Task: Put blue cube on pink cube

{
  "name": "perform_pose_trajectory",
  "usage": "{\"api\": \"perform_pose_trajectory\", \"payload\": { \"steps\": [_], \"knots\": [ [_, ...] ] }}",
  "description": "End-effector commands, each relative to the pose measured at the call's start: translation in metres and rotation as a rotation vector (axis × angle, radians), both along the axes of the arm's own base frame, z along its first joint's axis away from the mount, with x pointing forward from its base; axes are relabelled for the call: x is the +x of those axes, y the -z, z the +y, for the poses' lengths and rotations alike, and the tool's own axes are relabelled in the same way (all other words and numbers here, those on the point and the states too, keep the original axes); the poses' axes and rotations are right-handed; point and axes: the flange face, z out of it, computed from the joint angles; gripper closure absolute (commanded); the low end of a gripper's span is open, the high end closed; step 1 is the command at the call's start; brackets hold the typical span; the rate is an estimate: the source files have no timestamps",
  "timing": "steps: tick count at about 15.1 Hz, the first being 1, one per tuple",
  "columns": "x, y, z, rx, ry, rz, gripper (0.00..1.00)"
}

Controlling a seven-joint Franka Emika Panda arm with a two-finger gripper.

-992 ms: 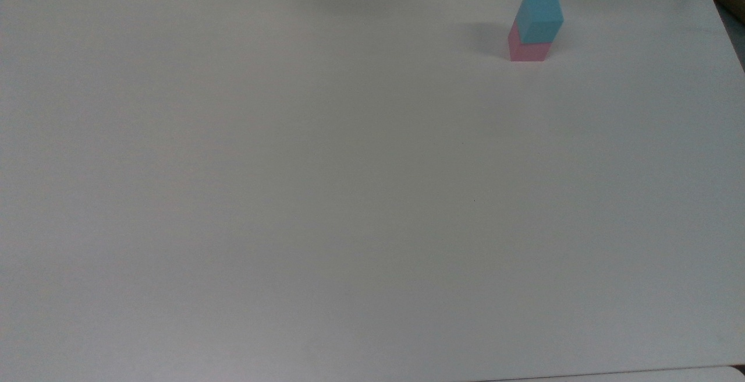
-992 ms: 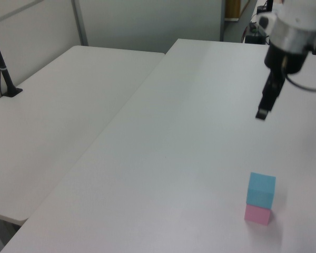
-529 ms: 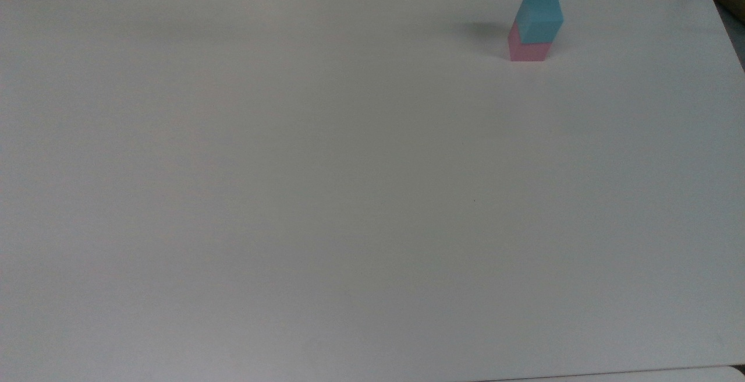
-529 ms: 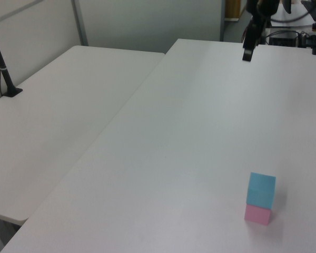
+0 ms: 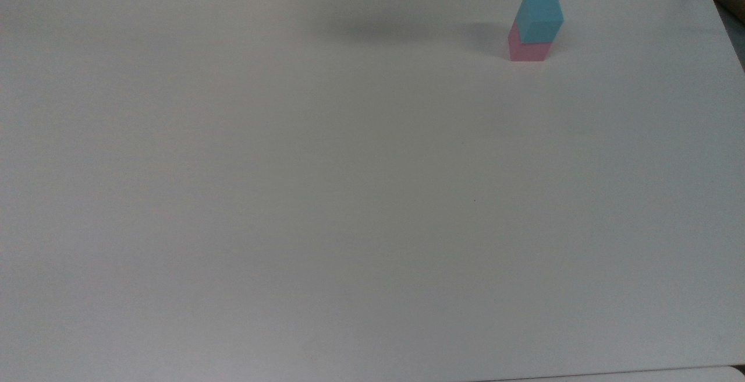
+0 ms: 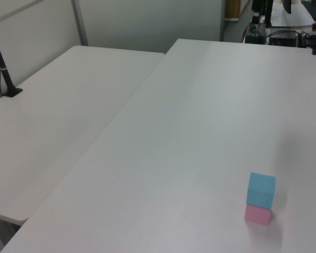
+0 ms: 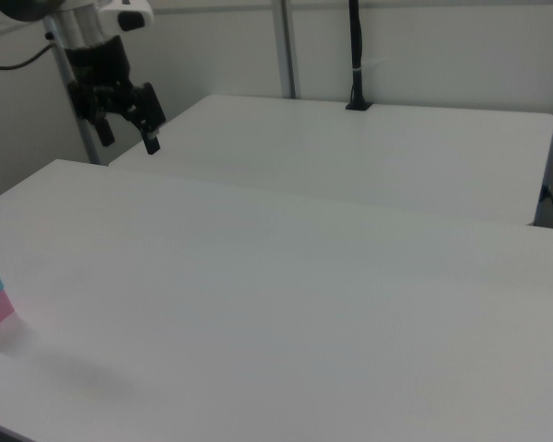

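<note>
Blue cube (image 5: pixel 540 16): sat on top of the pink cube (image 5: pixel 527 50), touching it.
Stack: stood on the table (image 5: pixel 349 195), near the far edge toward the top view's right; at the near right in the left view; at the right view's left edge.
Gripper (image 7: pixel 127 138): hung above the table at the right view's upper left, well apart from the stack.
Second table (image 6: pixel 58 116): stood beside the first, on the left view's left.

Top view: overhead, steeply down on the white table (image 5: pixel 349 195). Left view: oblique, raised, along the table's length. Right view: oblique, raised, facing the gripper (image 7: pixel 127 131) held high above the far table edge. Shared: the blue cube (image 5: pixel 539 17) on the pink cube (image 5: pixel 527 51), well apart from the gripper.
</note>
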Motion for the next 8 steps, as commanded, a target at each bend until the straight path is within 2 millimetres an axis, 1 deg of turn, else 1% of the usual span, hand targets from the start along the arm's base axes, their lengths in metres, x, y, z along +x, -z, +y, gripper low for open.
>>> {"api": "perform_pose_trajectory", "payload": {
  "steps": [1, 2, 3, 6, 8],
  "knots": [
    [0.014, 0.022, -0.011, -0.013, -0.009, 0.065, 0.00],
    [0.018, 0.028, -0.006, -0.021, -0.017, 0.076, 0.00],
    [0.021, 0.030, -0.002, -0.022, -0.021, 0.073, 0.00],
    [0.026, 0.037, 0.001, -0.024, -0.026, 0.083, 0.00],
    [0.030, 0.044, -0.002, -0.023, -0.013, 0.095, 0.00]
  ]
}}
